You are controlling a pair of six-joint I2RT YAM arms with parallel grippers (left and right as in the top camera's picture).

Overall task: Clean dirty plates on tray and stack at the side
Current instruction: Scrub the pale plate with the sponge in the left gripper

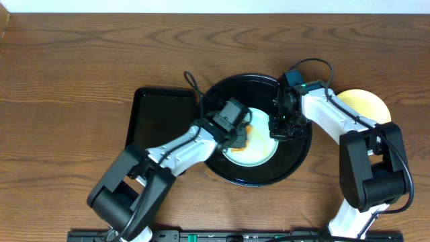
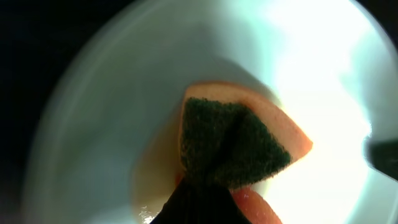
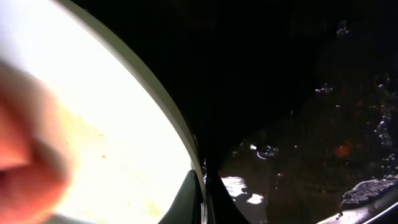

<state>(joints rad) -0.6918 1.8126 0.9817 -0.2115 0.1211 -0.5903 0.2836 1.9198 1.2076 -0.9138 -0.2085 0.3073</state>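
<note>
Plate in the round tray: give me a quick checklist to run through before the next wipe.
1. Sponge gripped: ok, the left gripper is shut on it, orange side toward the plate.
2. Plate steadied: ok, the right gripper pinches its right rim.
3. Plate inside the tray: ok, black tray floor shows all round it.
4. Plate clean: not ok, an orange-brown smear lies beside the sponge.
5. Stack spot ready: cannot tell, the right arm hides part of the yellow plate that lies to the right of the tray.
</note>
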